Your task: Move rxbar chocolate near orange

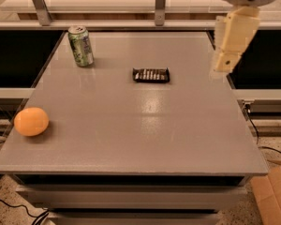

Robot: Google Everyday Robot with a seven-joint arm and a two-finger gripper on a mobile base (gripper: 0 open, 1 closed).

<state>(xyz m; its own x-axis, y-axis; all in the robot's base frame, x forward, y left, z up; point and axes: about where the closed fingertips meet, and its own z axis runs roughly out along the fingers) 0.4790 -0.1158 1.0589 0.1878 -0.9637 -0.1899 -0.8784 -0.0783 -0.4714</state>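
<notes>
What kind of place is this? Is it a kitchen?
Probably a robot test lab, not a kitchen: a plain gray table with a soda can, rxbar chocolate and orange, loose cables and a cardboard box on the floor. The pincer hangs above the table's far right edge.

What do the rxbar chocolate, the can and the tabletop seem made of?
The rxbar chocolate looks wrapped in glossy black film: it glints, with pale print. The green can appears to be thin metal, with a shiny silver rim. The table seems grey laminate or painted board, semi-gloss, since it mirrors the lights. The gripper, above the table's right edge, looks like matte cream plastic.
</notes>
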